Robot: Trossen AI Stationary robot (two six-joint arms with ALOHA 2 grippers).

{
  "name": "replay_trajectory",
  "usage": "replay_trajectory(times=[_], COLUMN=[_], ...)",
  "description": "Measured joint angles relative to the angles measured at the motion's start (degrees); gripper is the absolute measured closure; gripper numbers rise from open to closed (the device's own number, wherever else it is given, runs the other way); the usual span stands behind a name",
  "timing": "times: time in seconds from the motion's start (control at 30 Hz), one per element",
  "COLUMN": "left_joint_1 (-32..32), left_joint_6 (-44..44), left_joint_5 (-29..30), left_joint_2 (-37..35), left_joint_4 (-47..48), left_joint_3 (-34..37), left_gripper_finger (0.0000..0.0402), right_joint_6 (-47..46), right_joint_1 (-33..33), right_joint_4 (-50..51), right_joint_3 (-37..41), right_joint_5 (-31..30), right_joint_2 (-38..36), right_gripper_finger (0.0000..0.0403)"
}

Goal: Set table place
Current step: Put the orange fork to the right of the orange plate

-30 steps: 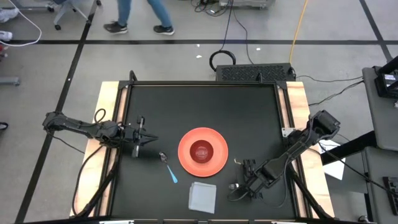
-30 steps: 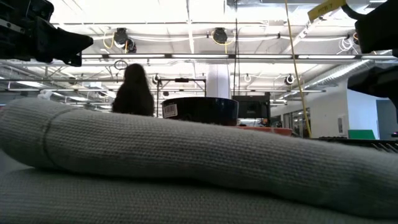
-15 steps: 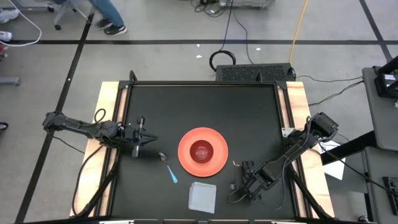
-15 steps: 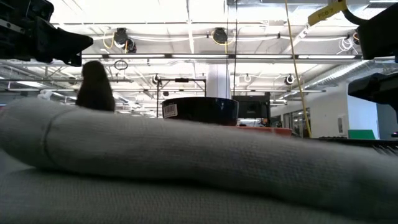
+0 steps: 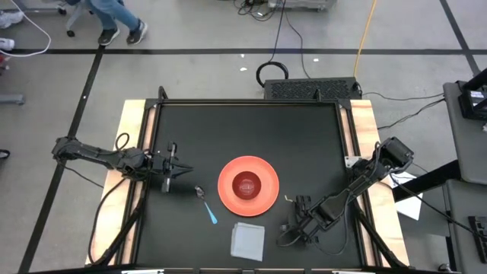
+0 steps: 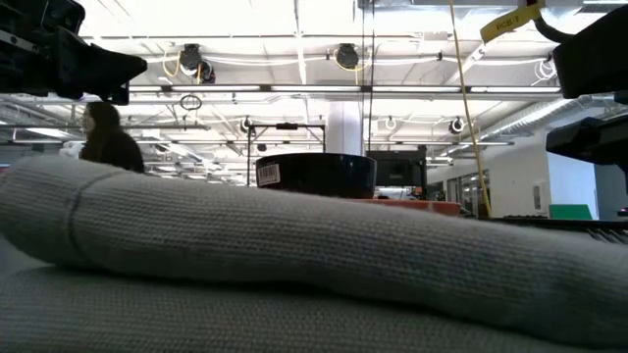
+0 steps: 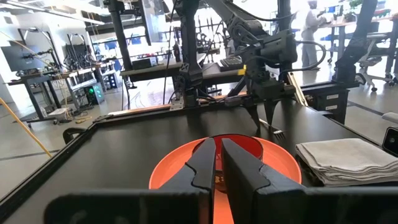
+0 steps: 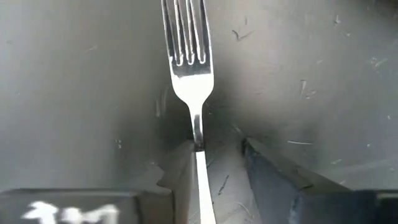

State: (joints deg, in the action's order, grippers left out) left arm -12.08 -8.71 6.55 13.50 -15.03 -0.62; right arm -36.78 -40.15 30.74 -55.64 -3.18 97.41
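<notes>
On the black table (image 5: 243,125) stands an orange plate (image 5: 262,199) with a red bowl (image 5: 246,185) in it. A spoon with a blue handle (image 5: 207,206) lies left of the plate. A folded grey napkin (image 5: 248,240) lies near the front edge. A silver fork (image 8: 189,59) lies flat on the table right of the napkin, tines toward the table's left. My right gripper (image 5: 295,227) is low over the fork's handle, open, one finger on each side of it. My left gripper (image 5: 181,173) hovers shut left of the spoon, pointing at the plate (image 7: 273,163). My right gripper has the fork's handle (image 8: 198,138) running between its open fingers, close along the inner face of one finger (image 8: 180,171). The other finger (image 8: 267,168) stands apart from it. I cannot tell whether the near finger touches the handle. The fingers lie along the fork.
The napkin (image 6: 294,255) fills the low view's foreground, with the bowl (image 6: 314,172) behind it. A person walks on the floor beyond the table's far left corner (image 5: 114,23). Bare black tabletop lies across the far half.
My right gripper has crept a little toward the table's left and near edge, along the fork. The person beyond the table has walked toward the left. My left arm has kept still.
</notes>
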Motion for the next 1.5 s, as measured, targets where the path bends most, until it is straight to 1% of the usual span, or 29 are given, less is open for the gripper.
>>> replay_trajectory(times=[0.1,0.23,0.3,0.47,0.6,0.7,0.83,0.9,1.03,1.17,1.37,1.5], left_joint_1=[0.00,0.00,0.00,-0.01,0.00,0.00,-0.01,0.00,-0.01,0.00,0.00,0.00], left_joint_6=[0.00,0.00,0.00,0.00,0.00,-0.13,-2.08,-3.18,-3.45,-4.55,-8.84,-9.19], left_joint_5=[0.00,0.00,0.00,0.00,0.00,0.00,0.00,0.00,0.00,0.00,0.00,0.00], left_joint_2=[0.00,0.00,0.00,0.00,0.00,-0.02,-0.02,-0.02,0.00,0.00,-0.01,0.00], left_joint_4=[-0.02,0.00,-0.05,-0.14,-0.53,-1.64,-2.41,-2.71,-2.88,-2.89,-4.30,-4.80], left_joint_3=[0.00,0.00,0.00,0.00,0.00,0.00,0.00,0.00,0.00,0.00,0.00,0.00], left_gripper_finger=[0.0369,0.0369,0.0369,0.0369,0.0369,0.0369,0.0369,0.0369,0.0369,0.0369,0.0369,0.0369], right_joint_6=[0.63,1.28,0.37,-4.18,-8.07,-10.60,-15.54,-18.53,-26.79,-34.26,-44.48,-50.33], right_joint_1=[0.01,0.17,0.66,2.83,5.43,7.71,9.89,10.91,12.57,14.07,14.48,14.48], right_joint_4=[-0.05,-0.25,-0.37,-0.97,-0.88,-0.94,0.42,2.00,7.40,11.47,14.37,14.08], right_joint_3=[0.00,0.00,0.06,0.15,0.15,0.13,0.10,0.07,0.07,0.07,0.07,0.07], right_joint_5=[0.08,0.39,0.72,0.72,-2.27,-3.20,-5.77,-5.97,-8.74,-8.99,-9.11,-9.05], right_joint_2=[0.00,-0.04,-0.34,-2.35,-5.52,-8.36,-11.92,-13.62,-17.12,-19.73,-19.98,-18.33], right_gripper_finger=[0.0317,0.0383,0.0395,0.0398,0.0399,0.0400,0.0401,0.0401,0.0402,0.0402,0.0402,0.0402])
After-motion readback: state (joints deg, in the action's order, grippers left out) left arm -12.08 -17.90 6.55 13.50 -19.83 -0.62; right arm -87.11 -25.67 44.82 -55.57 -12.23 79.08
